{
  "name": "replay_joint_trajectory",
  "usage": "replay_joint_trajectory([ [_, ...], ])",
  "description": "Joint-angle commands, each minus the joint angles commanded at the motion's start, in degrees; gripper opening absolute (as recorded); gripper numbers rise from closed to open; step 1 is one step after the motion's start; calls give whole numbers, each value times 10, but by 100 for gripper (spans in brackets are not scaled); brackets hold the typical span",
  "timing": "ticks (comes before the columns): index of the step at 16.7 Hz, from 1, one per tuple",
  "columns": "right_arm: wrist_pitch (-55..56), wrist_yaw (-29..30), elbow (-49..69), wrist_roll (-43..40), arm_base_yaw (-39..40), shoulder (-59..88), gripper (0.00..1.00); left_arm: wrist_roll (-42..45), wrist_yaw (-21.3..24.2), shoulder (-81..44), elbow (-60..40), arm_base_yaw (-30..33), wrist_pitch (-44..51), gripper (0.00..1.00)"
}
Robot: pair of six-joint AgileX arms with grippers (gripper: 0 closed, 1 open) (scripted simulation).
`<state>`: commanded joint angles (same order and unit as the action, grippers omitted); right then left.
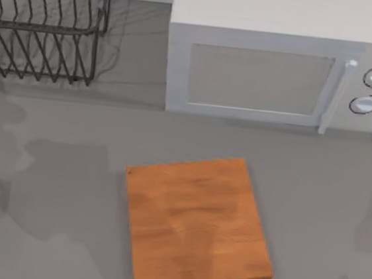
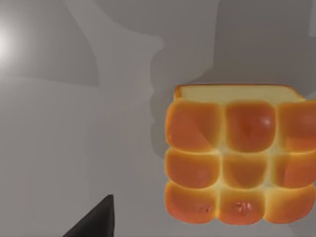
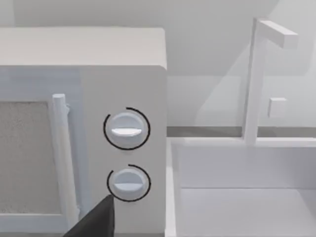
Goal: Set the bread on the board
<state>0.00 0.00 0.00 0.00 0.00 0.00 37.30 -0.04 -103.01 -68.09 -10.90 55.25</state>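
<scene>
The bread point(image 2: 240, 155) is seen lying on the grey table point(image 1: 43, 231) just beneath the left gripper point(image 2: 94, 222), ungrasped; its finger state cannot be told. The wooden cutting board point(image 1: 197, 224) lies bare before the microwave point(image 1: 273, 69), a wire rack point(image 1: 45, 25) at far left.

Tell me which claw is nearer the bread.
Left. The bread lies on the grey table right under the left claw's camera; the right claw's fingertip faces the microwave dials, away at the table's right side.
</scene>
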Motion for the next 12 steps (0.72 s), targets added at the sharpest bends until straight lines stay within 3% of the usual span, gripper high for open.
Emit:
replay_joint_trajectory([
  [7,0,0,0,0,0,0,100,3,0,-64,71,-3,-138,100],
  [12,0,0,0,0,0,0,100,3,0,-69,75,-3,-145,100],
])
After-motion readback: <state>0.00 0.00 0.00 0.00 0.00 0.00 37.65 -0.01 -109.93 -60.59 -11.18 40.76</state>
